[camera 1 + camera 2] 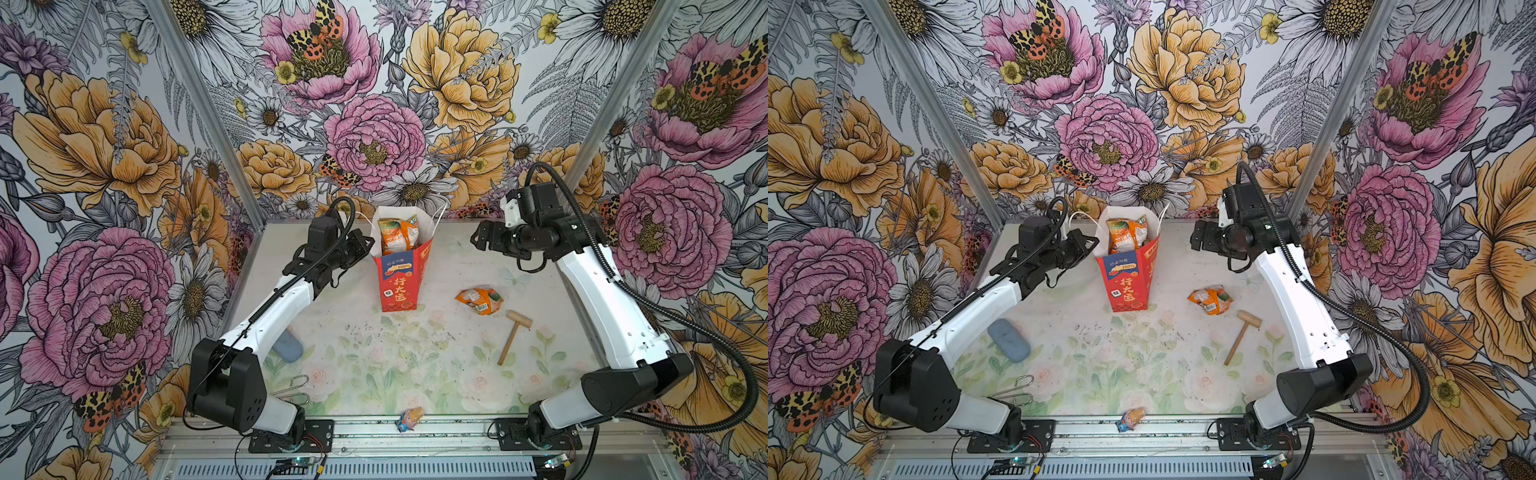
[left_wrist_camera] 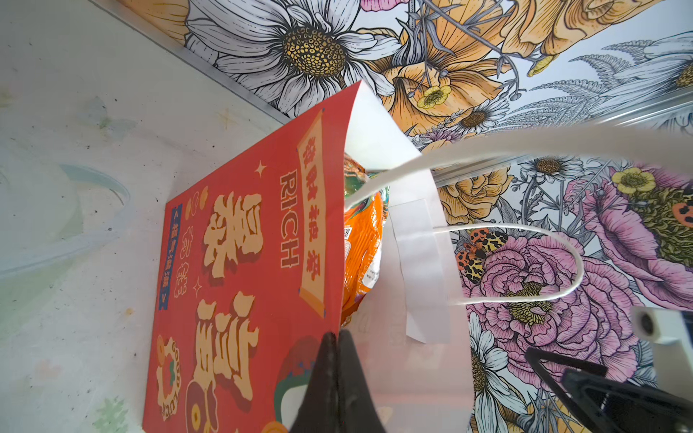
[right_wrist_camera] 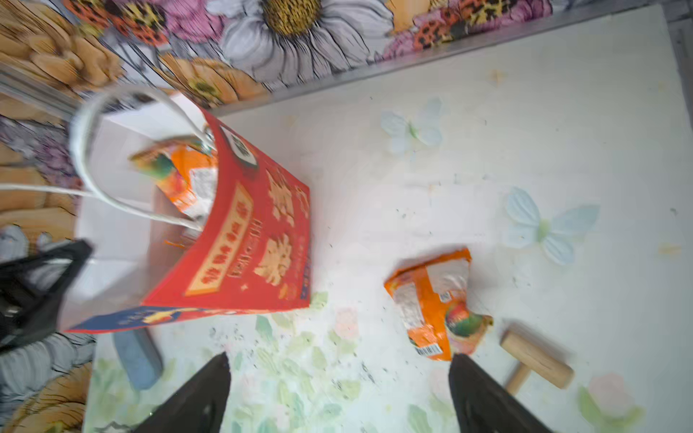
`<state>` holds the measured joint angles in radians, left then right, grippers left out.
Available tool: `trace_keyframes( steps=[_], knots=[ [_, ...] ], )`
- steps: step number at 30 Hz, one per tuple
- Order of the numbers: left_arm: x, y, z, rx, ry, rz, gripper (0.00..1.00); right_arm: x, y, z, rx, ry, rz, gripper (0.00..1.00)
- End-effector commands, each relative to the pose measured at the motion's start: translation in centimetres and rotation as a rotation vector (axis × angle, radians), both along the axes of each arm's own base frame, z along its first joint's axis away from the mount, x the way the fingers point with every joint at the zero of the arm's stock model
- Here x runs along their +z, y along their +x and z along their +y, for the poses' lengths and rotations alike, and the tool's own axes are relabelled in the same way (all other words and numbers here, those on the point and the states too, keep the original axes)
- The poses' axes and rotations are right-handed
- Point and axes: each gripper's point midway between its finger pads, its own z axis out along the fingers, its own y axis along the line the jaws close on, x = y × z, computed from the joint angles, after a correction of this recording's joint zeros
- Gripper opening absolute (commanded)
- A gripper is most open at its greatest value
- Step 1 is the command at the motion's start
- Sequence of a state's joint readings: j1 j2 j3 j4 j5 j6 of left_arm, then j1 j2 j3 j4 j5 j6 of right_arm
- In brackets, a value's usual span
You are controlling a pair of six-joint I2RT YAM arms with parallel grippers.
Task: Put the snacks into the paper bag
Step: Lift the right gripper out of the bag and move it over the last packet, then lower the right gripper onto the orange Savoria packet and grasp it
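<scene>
I have the left gripper [image 2: 335, 339] pinched together on the top rim of the paper bag [image 1: 400, 286]. In the left wrist view its two black fingers meet on the edge of the broad red wall, one on the printed outside and one on the white inside. The bag stands upright on the table [image 1: 415, 365] towards the far middle. Its long axis is vertical, its mouth opens upward, and the narrow side with the blue panel faces the near edge. The broad faces with gold characters look out towards the two arms. The white cord handles [image 2: 562, 144] arch over the mouth.

Inside, orange snack packets [image 1: 397, 237] stand on end against the white lining, with their tops poking up to about rim level.

The right gripper [image 3: 339, 356] hangs in the air to the right of the bag's mouth, well apart from it. Its fingers are spread wide and hold nothing. In both top views it points left, towards the bag.

A loose orange packet [image 1: 480, 300] lies crumpled on the table to the right of the bag. Its long axis runs roughly across the table, and its barcode corner is turned towards the near side. Just beyond its near-right end lies a wooden mallet [image 1: 515, 332], with the handle slanting towards the near edge. A blue-grey block [image 1: 1009, 340] rests under the left arm, and a small wrapped candy [image 1: 409, 417] sits at the near edge.
</scene>
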<state>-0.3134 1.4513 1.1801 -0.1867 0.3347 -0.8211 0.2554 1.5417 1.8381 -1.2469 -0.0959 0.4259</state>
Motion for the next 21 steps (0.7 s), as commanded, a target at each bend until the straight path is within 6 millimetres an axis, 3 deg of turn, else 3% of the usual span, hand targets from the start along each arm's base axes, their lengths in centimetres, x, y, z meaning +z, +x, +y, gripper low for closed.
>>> trace_keyframes(
  steps=[1, 7, 21],
  knots=[
    [1.6, 0.6, -0.2, -0.019, -0.029, -0.04, 0.0, -2.9, -1.4, -2.7, 0.054, -0.211, 0.144, 0.95],
    [1.3, 0.4, 0.0, -0.011, -0.029, -0.037, 0.0, -6.1, 0.0, -3.5, 0.135, -0.341, 0.245, 1.0],
    [1.1, 0.3, 0.1, -0.006, -0.021, -0.03, 0.0, -15.1, 1.8, -3.7, 0.247, -0.356, 0.509, 1.0]
  ],
)
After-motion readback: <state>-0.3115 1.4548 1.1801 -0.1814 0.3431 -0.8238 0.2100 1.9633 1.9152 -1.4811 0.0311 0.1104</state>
